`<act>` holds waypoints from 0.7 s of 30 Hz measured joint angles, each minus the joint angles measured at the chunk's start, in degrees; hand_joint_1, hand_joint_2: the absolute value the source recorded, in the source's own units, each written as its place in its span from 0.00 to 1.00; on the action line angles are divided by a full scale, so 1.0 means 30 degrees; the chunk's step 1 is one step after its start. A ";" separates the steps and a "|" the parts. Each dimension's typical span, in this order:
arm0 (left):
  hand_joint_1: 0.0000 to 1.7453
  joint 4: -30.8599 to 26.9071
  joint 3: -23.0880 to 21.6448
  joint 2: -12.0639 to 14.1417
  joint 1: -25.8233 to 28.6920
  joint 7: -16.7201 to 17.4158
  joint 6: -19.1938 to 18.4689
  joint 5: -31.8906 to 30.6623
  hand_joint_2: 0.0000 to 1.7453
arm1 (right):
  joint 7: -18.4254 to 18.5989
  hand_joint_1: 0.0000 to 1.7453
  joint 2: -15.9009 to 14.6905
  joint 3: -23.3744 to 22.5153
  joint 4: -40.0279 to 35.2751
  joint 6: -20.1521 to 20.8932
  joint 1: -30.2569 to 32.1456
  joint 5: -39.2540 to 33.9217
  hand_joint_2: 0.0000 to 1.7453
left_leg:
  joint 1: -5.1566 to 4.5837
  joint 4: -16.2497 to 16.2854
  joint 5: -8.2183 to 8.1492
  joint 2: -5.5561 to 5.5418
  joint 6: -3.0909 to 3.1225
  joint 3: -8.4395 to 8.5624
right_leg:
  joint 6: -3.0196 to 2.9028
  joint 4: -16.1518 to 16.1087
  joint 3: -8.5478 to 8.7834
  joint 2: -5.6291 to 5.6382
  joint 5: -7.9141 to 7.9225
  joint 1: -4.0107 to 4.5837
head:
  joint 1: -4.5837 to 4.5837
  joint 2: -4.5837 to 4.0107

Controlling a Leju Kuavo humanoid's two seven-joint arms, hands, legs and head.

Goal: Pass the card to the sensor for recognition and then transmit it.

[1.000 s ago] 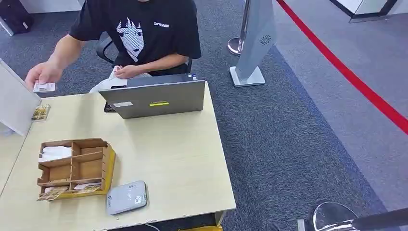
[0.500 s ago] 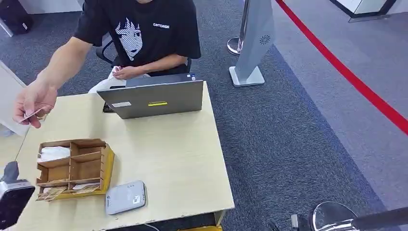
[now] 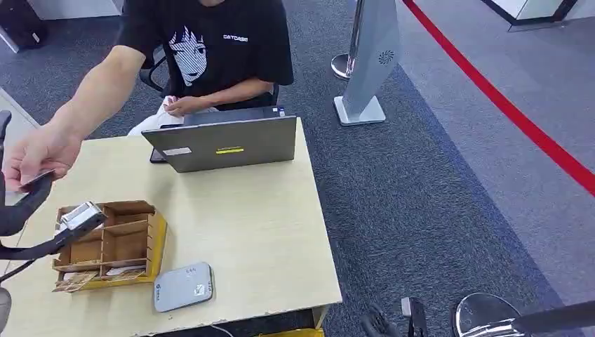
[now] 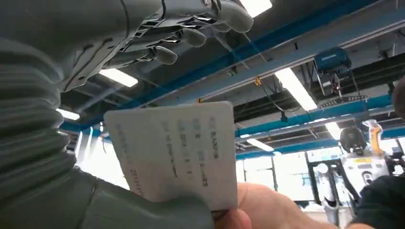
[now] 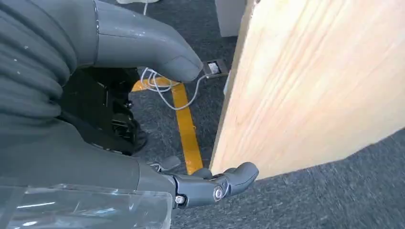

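Moved: person's hand [image 3: 42,156] brings the card [image 3: 36,178] from table's ten o'clock to left hand [image 3: 28,210].
Left hand: fingers spread, thumb under card [image 4: 174,150], not yet clamped.
Advice: pinch before person releases.
Sensor [image 3: 184,286]: six o'clock.
Right hand [image 5: 143,143]: hanging loose, holding nothing.

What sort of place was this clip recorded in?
Probably a reception-style desk set up in a large industrial hall or robot lab. A person sits behind a laptop at a wooden desk; a card reader lies on it, and blue roof beams run overhead.
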 joint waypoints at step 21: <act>1.00 0.0342 -0.0087 0.0458 0.0223 0.0649 0.1901 0.0605 1.00 | 0.0393 0.00 -0.1071 0.2784 0.0044 -0.1021 0.0404 -0.2289 1.00 | -0.0004 -0.0002 -0.0003 0.0004 -0.0004 -0.0039 | 0.0001 0.0001 -0.0032 0.0005 -0.0003 0.0002 | 0.0007 0.0000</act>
